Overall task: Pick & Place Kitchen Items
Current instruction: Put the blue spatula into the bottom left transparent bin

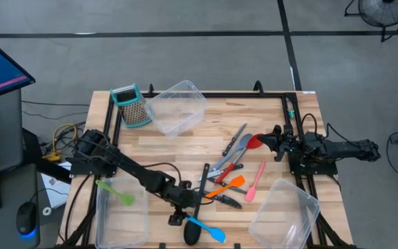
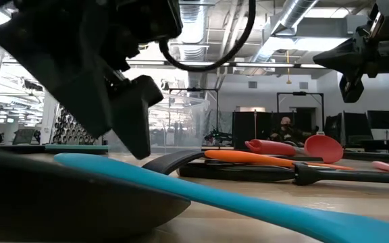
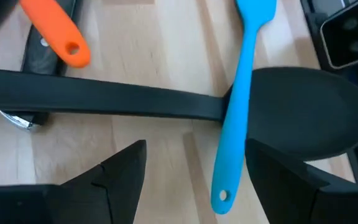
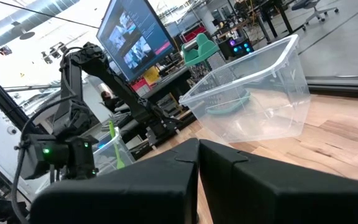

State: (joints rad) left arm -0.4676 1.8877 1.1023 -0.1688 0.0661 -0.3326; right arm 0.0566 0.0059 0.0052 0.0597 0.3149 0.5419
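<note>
Blue spatula (image 3: 240,99) lies across the black ladle (image 3: 166,102) at the desk's (image 1: 185,149) near edge — my left claw (image 3: 191,180) hovers above, released. Pick step; next, descend and clench. Right claw (image 4: 197,162) clenched, parked.

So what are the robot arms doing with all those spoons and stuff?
The left gripper hangs open just above the light-blue silicone spatula, which lies across the long black ladle near the table's front edge. It looks ready to pick one up. A green spatula already sits in a clear plastic tub. The right gripper waits shut beside the utensil pile.
</note>
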